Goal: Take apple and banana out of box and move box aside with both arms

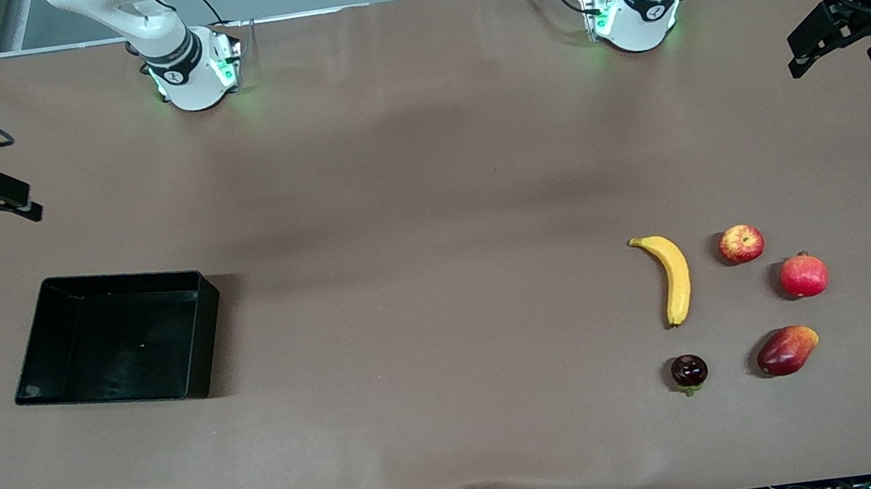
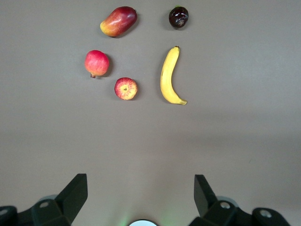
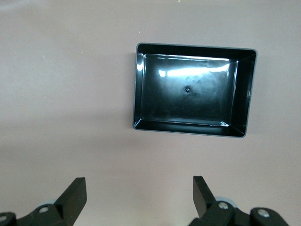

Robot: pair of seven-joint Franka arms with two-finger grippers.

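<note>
A curved yellow banana (image 1: 676, 277) and a small red-yellow apple (image 1: 740, 243) lie on the brown table toward the left arm's end, the apple beside the banana. Both show in the left wrist view, the banana (image 2: 169, 77) and the apple (image 2: 125, 88). The black tray (image 1: 201, 331) sits empty toward the right arm's end and shows in the right wrist view (image 3: 244, 94). My left gripper (image 1: 799, 54) (image 2: 140, 188) is open and empty, up in the air over the table's left-arm end. My right gripper (image 1: 31, 203) (image 3: 139, 188) is open and empty over the table's right-arm end.
A red pomegranate (image 1: 803, 275) (image 2: 96, 63), a red-orange mango (image 1: 786, 350) (image 2: 118, 21) and a small dark round fruit (image 1: 689, 371) (image 2: 178, 17) lie near the banana and apple, nearer to the front camera. Bare brown cloth lies between tray and fruits.
</note>
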